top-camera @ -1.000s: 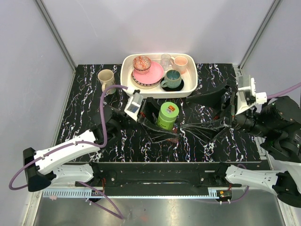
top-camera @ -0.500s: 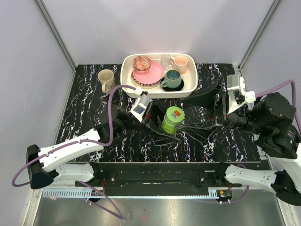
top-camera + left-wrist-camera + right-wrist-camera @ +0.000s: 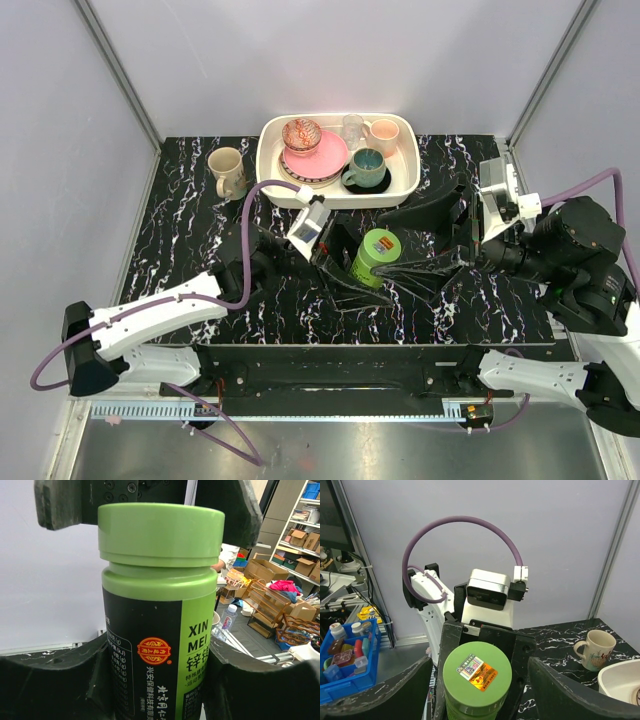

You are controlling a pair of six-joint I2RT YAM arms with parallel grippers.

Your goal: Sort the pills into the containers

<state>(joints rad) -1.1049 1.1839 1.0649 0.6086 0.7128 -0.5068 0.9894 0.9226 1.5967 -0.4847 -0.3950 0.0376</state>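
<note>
A pill bottle (image 3: pixel 375 255) with a green lid and a black-and-green label is held above the table, tilted to the right. My left gripper (image 3: pixel 350 272) is shut on the bottle's body (image 3: pixel 160 630), one finger (image 3: pixel 50 680) on each side. My right gripper (image 3: pixel 397 243) is open, and its fingers (image 3: pixel 385 695) stand either side of the lid (image 3: pixel 477 672) with gaps showing. The right gripper's fingers also show above the lid in the left wrist view (image 3: pixel 65 500). The small dark-brown compartment case is not visible in any view.
A white tray (image 3: pixel 270 160) of bowls, plates and cups stands at the back centre; its rim shows in the right wrist view (image 3: pixel 620 680). A beige mug (image 3: pixel 227 170) stands left of it on the black marbled table (image 3: pixel 180 230).
My left arm carried the bottle to the right and tilted it towards the right gripper. My right gripper moved left until its open fingers flank the lid.
</note>
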